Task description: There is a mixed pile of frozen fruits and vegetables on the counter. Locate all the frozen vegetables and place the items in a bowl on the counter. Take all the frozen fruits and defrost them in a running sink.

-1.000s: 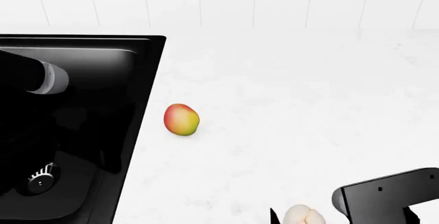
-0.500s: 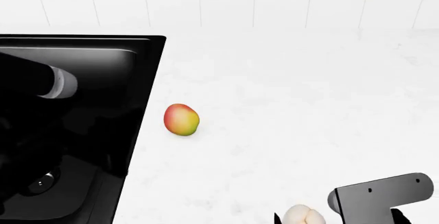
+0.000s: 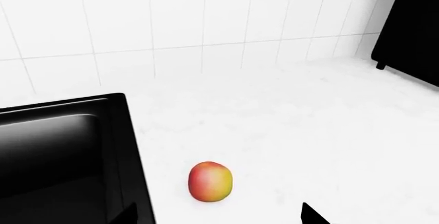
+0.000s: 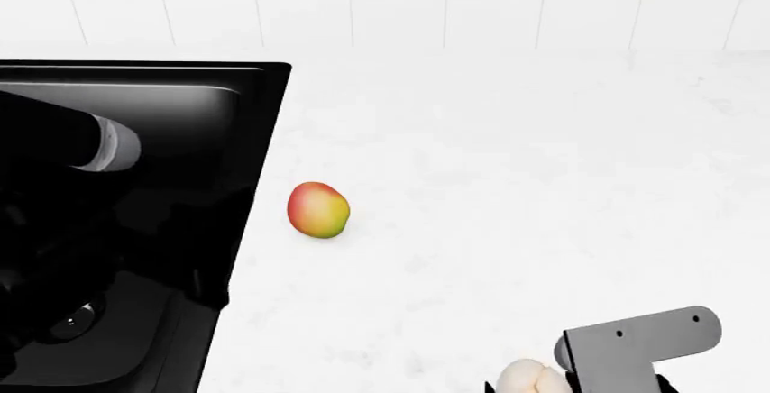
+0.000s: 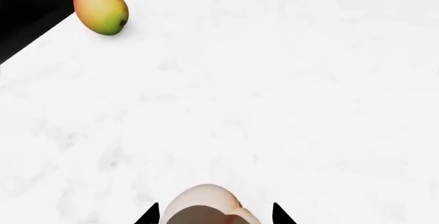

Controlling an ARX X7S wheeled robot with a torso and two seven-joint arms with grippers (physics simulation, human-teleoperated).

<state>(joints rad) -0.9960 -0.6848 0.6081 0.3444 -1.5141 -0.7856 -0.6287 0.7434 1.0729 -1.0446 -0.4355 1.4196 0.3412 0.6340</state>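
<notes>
The red-and-yellow fruit [image 4: 317, 210] lies on the white counter [image 4: 517, 159] just right of the black sink [image 4: 180, 114]. It also shows in the left wrist view [image 3: 209, 181] and the right wrist view [image 5: 101, 8]. My left gripper [image 3: 219, 216] is open and empty, short of that fruit, by the sink's edge [image 3: 116, 152]. The pale cream fruit [image 4: 533, 379] sits at the counter's near edge. My right gripper [image 5: 213, 216] is open, one fingertip on each side of the cream fruit [image 5: 205, 203], not touching it. The zucchini, sweet potato and bowl are out of view.
My left arm [image 4: 72, 186] hangs over the sink basin, above a silver drain strainer [image 4: 70, 321]. The right gripper's grey mount [image 4: 637, 343] is beside the cream fruit. A black object [image 3: 412, 23] stands on the counter by the tiled wall [image 4: 385, 1].
The right gripper's mount has moved left and down, closing in around the cream fruit. The left arm has shifted slightly right over the sink. Neither fruit has moved.
</notes>
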